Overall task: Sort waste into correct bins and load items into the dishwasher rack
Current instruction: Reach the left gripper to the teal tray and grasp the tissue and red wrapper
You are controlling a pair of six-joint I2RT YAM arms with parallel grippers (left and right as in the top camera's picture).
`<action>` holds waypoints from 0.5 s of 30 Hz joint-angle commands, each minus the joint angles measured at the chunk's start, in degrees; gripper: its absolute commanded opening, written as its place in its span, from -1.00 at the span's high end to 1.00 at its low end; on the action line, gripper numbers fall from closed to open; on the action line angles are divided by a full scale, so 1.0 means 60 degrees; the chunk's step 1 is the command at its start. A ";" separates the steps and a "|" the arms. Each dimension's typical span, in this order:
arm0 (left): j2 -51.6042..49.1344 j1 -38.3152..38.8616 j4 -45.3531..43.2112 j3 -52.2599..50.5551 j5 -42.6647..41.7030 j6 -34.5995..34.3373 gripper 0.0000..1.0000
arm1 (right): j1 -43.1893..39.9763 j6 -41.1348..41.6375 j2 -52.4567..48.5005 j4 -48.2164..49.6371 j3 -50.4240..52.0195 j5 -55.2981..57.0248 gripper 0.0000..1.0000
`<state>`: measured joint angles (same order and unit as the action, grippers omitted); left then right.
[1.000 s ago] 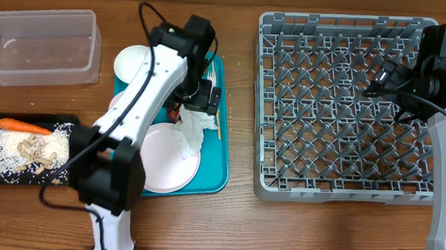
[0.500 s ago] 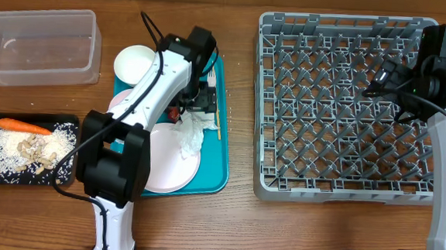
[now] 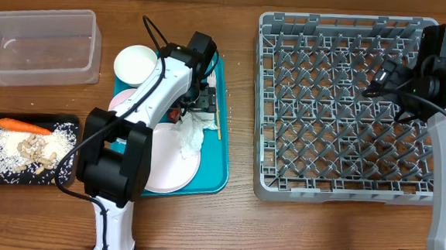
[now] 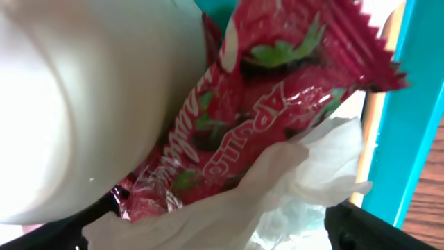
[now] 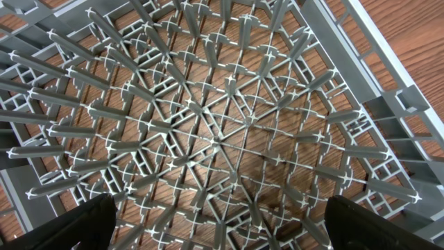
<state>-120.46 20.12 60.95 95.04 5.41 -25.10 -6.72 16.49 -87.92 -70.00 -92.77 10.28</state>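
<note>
Straddling the wrapper [image 4: 263, 90], left claw [image 4: 215, 232] gapes wide; right claw [image 5: 222, 223] open, empty.

A flat teal tray [image 3: 220, 165] lies left of centre on the brown wooden table [image 3: 236, 228], long sides running front to back

ACCESS | left tool [image 4: 208, 236]: jaws spread wide, white dish [image 4: 69, 104] crowding 9 o'clock, wrapper [image 4: 277, 90] and napkin [image 4: 291, 187] filling the gap, stick [image 4: 378, 111] and teal tray [image 4: 416, 125] rim at 3 o'clock | free lane: bare tabletop [image 3: 244, 103] between tray and rack [image 3: 340, 109] | right tool [image 5: 222, 226]: jaws spread wide, upright pegs [image 5: 208, 139] block low passes beneath it
</note>
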 commanded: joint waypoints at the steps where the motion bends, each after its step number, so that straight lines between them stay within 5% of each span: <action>1: -0.0102 -0.0033 -0.0025 -0.0080 0.0157 0.0117 -0.70 | -0.0018 0.0007 0.0004 0.0040 -0.0029 -0.0018 -1.00; 9: -0.0102 -0.0036 -0.0295 -0.0627 0.0175 0.0117 -0.68 | -0.0018 0.0007 0.0004 0.0040 -0.0029 -0.0018 -1.00; 15: -0.0098 -0.0033 -0.0415 -0.0809 0.0178 0.0270 -0.17 | -0.0018 0.0007 0.0004 0.0044 -0.0029 -0.0015 -1.00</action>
<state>-120.46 20.12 58.63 90.67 5.67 -24.73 -6.72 16.47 -87.92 -70.00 -92.77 10.33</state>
